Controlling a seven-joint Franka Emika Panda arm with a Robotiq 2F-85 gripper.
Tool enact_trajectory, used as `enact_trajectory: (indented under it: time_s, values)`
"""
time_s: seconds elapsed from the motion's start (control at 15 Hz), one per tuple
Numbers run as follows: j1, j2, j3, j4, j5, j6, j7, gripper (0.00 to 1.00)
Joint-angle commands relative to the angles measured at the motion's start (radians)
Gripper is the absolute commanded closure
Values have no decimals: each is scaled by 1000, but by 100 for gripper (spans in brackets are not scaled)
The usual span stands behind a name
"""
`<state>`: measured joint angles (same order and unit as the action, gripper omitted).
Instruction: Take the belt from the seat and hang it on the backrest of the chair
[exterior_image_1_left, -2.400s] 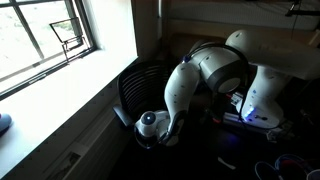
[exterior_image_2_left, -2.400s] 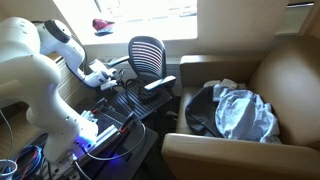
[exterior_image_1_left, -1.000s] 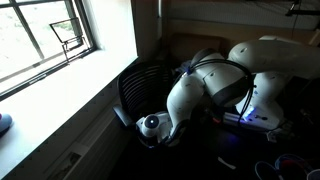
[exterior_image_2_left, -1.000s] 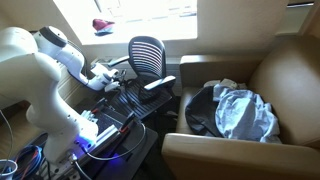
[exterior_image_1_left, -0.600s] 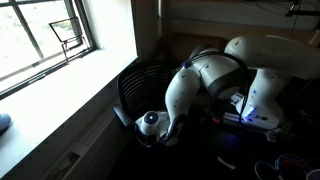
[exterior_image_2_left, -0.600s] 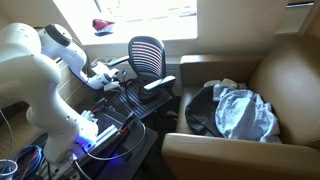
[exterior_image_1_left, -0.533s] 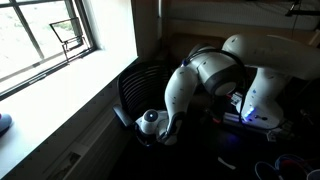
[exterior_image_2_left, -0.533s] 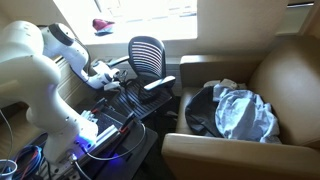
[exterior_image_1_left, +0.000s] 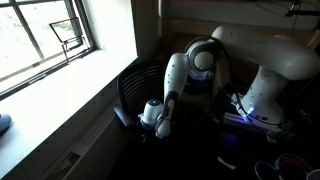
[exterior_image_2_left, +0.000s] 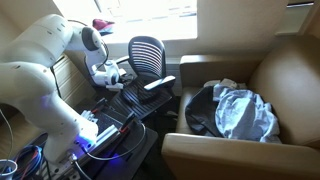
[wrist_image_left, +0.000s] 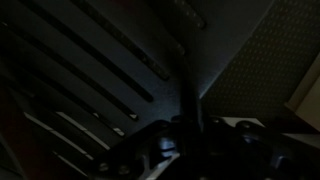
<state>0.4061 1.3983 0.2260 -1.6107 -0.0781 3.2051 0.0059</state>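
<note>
A small black chair stands by the window, its mesh backrest (exterior_image_2_left: 147, 52) above a slatted seat (exterior_image_2_left: 140, 97). My gripper (exterior_image_2_left: 121, 76) hangs low over the seat's window-side edge. In the wrist view the belt (wrist_image_left: 188, 70) is a dark narrow strap running from the top of the picture straight down into my gripper (wrist_image_left: 192, 138). The jaws are shut on it, with the seat slats (wrist_image_left: 90, 60) beneath. In an exterior view the white arm (exterior_image_1_left: 175, 85) bends down in front of the backrest (exterior_image_1_left: 133, 88) and hides the jaws and the belt.
A brown armchair (exterior_image_2_left: 290, 70) holds a dark bag (exterior_image_2_left: 200, 108) and a pale blue cloth (exterior_image_2_left: 245, 112). A red object (exterior_image_2_left: 103, 24) lies on the window sill. Cables and a blue-lit box (exterior_image_2_left: 95, 135) sit at the robot's base. The window wall (exterior_image_1_left: 60, 90) is close behind the chair.
The jaws went from open to shut around the belt. The arm's elbow has swung upward and the gripper shifted slightly toward the chair's backrest.
</note>
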Motion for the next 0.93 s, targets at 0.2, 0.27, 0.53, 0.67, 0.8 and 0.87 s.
enact_trajectory:
  time_s: [0.2, 0.27, 0.53, 0.67, 0.8, 0.87]
  values:
    - [-111, -41, 78, -91, -58, 35, -68, 100]
    - [-109, -94, 61, -154, -75, 72, -77, 100]
    - [-48, -253, -55, -331, -99, 315, -96, 100]
    - [-4, -340, -122, -309, -53, 291, -106, 100]
    - [86, -453, -246, -406, 26, 282, -98, 100]
    - [137, -507, -314, -437, 76, 272, -93, 100]
